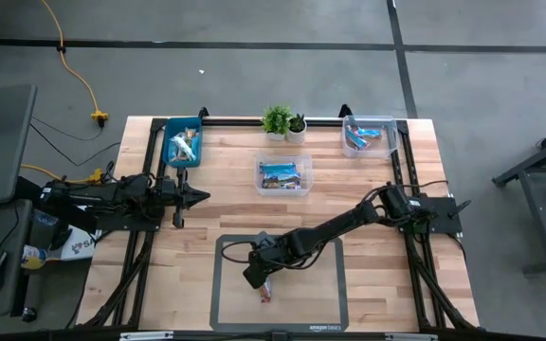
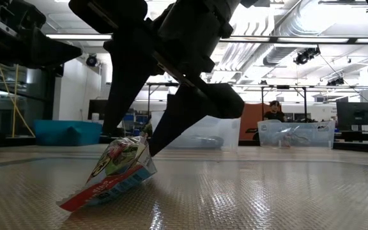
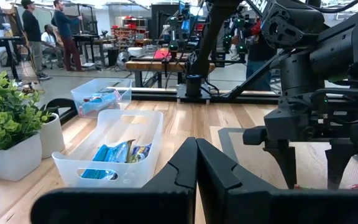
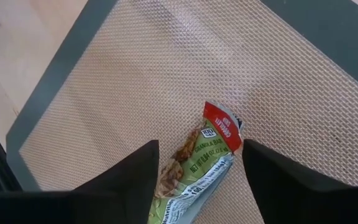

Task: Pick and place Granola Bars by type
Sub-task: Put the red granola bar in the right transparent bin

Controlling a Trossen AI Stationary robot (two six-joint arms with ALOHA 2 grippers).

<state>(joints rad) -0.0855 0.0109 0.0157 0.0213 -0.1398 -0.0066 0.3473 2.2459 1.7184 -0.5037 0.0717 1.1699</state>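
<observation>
The left gripper [image 1: 197, 196] waits shut near the table's left edge, beside the blue bin [image 1: 182, 142]. On the mat [image 1: 330, 308], the right gripper [image 1: 258, 276] reaches down, fingers spread astride a green-and-red granola bar [image 4: 201, 163], its lower end cut off from view; grip unclear

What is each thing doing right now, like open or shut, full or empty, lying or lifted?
Right gripper: open, fingers either side of the bar.
Granola bar: on the mat, one end tilted up, not yet gripped.
Left gripper: shut, empty, waiting at the table's left.
Mat: flat, holds only that bar.
Blue bin: holds bars.
Middle clear bin: holds bars.
Right clear bin: holds bars.
Plants: upright in pots.
</observation>
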